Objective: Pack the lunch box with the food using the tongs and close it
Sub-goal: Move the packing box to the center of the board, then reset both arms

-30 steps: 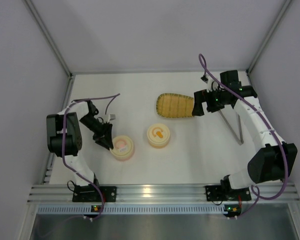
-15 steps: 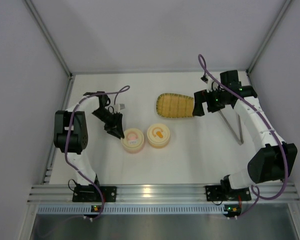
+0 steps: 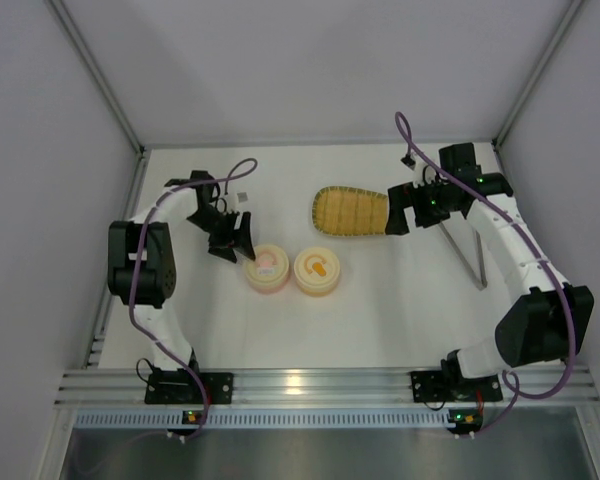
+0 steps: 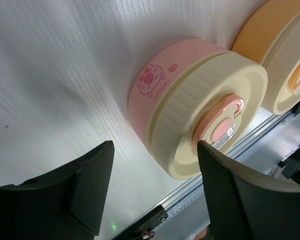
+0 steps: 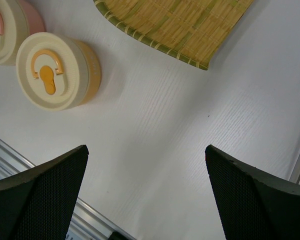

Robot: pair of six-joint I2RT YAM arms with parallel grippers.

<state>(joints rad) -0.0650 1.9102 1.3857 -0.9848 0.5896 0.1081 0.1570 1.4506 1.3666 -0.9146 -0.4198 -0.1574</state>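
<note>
Two round lidded lunch boxes stand side by side mid-table, a pink one (image 3: pixel 267 267) (image 4: pixel 190 100) and an orange one (image 3: pixel 317 271) (image 5: pixel 55 70), both with cream lids on. My left gripper (image 3: pixel 235 245) (image 4: pixel 154 147) is open just left of the pink box; its right finger (image 4: pixel 230 190) is close to the lid's edge, its left finger apart from the box. The tongs (image 3: pixel 465 255) lie on the table at the right. My right gripper (image 3: pixel 398 215) (image 5: pixel 146 147) hangs open and empty beside them. No food shows.
A yellow ribbed tray with a green rim (image 3: pixel 348 211) (image 5: pixel 185 25) lies behind the boxes, its right end under my right gripper. Grey walls close in the table on three sides; a metal rail (image 3: pixel 310 385) runs along the near edge.
The left gripper moved the pink box right and back until it stood next to the orange box, then opened and let it go. The right arm has not moved.
</note>
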